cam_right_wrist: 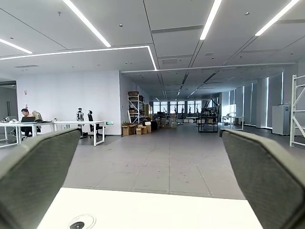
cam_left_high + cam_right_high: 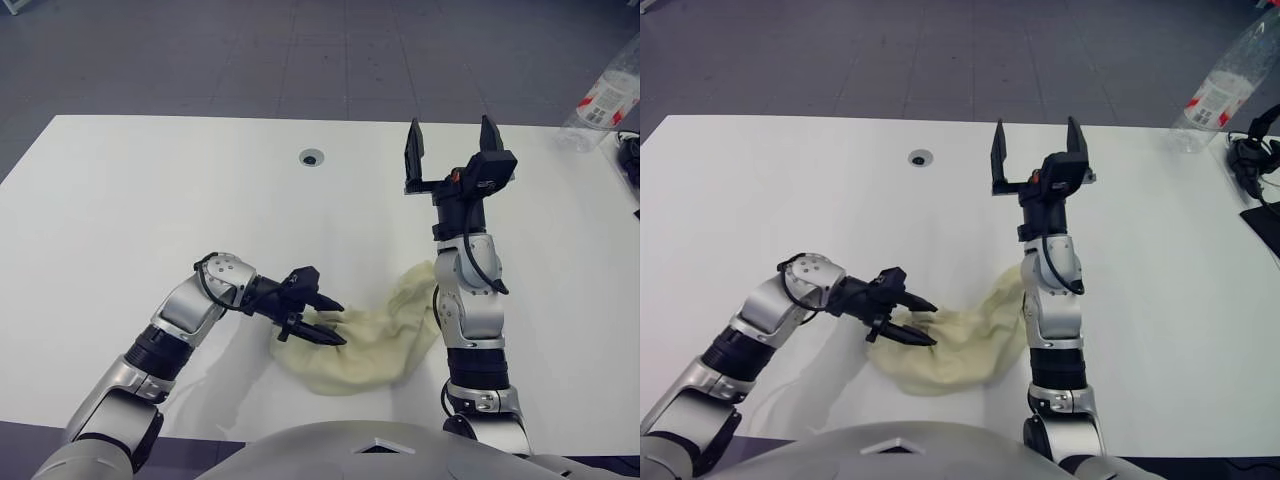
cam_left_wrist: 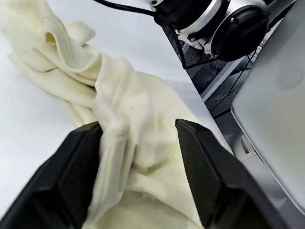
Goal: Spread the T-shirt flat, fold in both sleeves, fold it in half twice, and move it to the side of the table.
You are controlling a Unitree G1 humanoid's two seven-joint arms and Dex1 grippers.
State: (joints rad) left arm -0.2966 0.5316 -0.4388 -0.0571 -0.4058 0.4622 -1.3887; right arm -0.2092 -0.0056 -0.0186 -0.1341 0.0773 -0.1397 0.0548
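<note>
Fingers (image 3: pixel 209 167) of the left gripper (image 2: pixel 340 324) stand spread, straddling a bunched ridge of the pale yellow T-shirt (image 2: pixel 370 345). The cloth brushes one finger but is not pinched. The T-shirt lies crumpled in the lower middle of the head frame, close to the bottom edge of the white table (image 2: pixel 150 200), with one strip trailing up and to the right. The right arm's forearm rises in front of that strip and hides its end. The right gripper (image 2: pixel 451 128) is held roughly level over the tabletop, right of centre and well apart from the cloth, its fingers (image 2: pixel 413 152) spread wide and pointing toward the far edge. A round cable port (image 2: pixel 312 157) sits in the tabletop at upper centre. A clear plastic bottle (image 2: pixel 603 100) lies at the upper right corner, and black corded headphones (image 2: pixel 1248 150) sit at the right edge.
</note>
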